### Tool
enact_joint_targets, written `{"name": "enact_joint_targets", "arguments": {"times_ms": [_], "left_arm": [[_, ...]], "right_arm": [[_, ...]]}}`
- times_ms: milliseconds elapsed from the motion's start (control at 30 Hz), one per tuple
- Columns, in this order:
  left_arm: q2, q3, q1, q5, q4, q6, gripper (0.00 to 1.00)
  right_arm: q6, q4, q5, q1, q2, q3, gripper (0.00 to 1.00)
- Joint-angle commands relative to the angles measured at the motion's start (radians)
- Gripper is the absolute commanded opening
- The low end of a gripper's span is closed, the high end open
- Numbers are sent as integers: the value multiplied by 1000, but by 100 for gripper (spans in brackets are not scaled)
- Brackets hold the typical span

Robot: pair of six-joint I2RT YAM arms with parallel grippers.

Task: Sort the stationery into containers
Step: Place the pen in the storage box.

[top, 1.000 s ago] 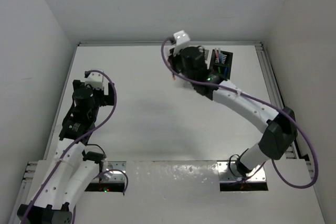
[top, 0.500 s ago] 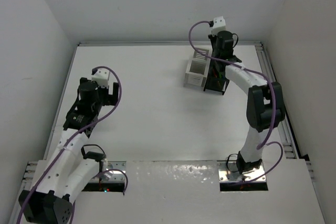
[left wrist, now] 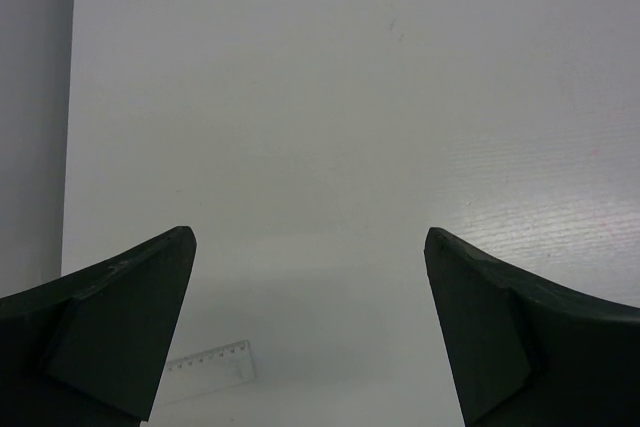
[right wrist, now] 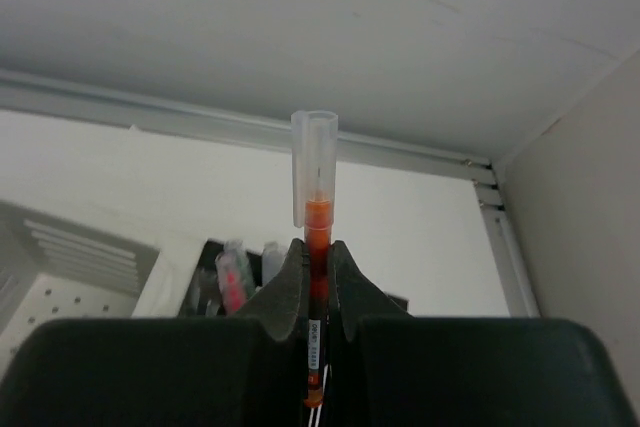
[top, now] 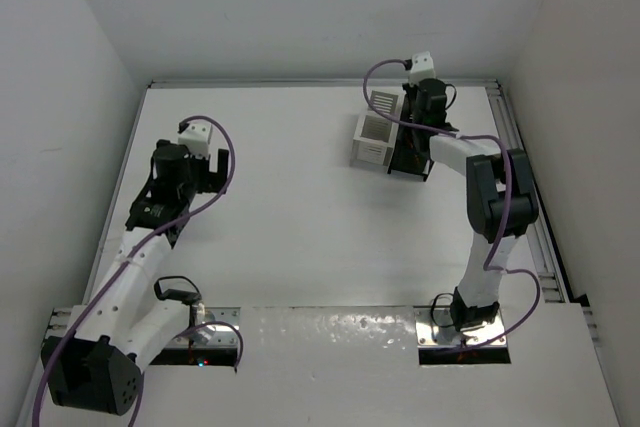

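Currently, the right gripper (right wrist: 318,252) is pinching an orange pen (right wrist: 316,215) over the black container (top: 405,159) at the far right, likely aligning it for release. The left gripper (left wrist: 308,237) is hovering wide open, empty, at the left.

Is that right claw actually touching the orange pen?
Touching. The right wrist view shows the right gripper pinched shut on the orange pen, no gap.

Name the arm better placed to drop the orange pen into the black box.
Right: the right claw is shut on the orange pen at the black box. The left claw is open, empty, far off.
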Motion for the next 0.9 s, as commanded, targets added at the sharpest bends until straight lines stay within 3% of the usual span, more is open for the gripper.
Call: {"name": "enact_joint_targets", "arguments": {"times_ms": [0, 67, 133, 167, 200, 433, 633, 867], "left_arm": [[-4, 50, 17, 6, 45, 18, 97], [-3, 44, 18, -28, 38, 41, 97], [9, 43, 17, -87, 30, 60, 97], [16, 44, 20, -110, 24, 67, 97], [28, 52, 21, -126, 3, 69, 99], [236, 173, 104, -128, -140, 175, 100], [495, 441, 413, 6, -359, 189, 100], [577, 531, 695, 175, -494, 146, 100]], "right_arm": [[47, 62, -63, 5, -34, -46, 0], [69, 47, -88, 8, -56, -79, 0], [87, 50, -83, 10, -83, -105, 9], [90, 47, -68, 10, -97, -111, 15], [93, 45, -62, 8, -106, -114, 28], [102, -82, -86, 13, -200, -105, 71], [66, -197, -68, 98, -316, -106, 82], [127, -332, -94, 203, -424, -116, 83]]}}
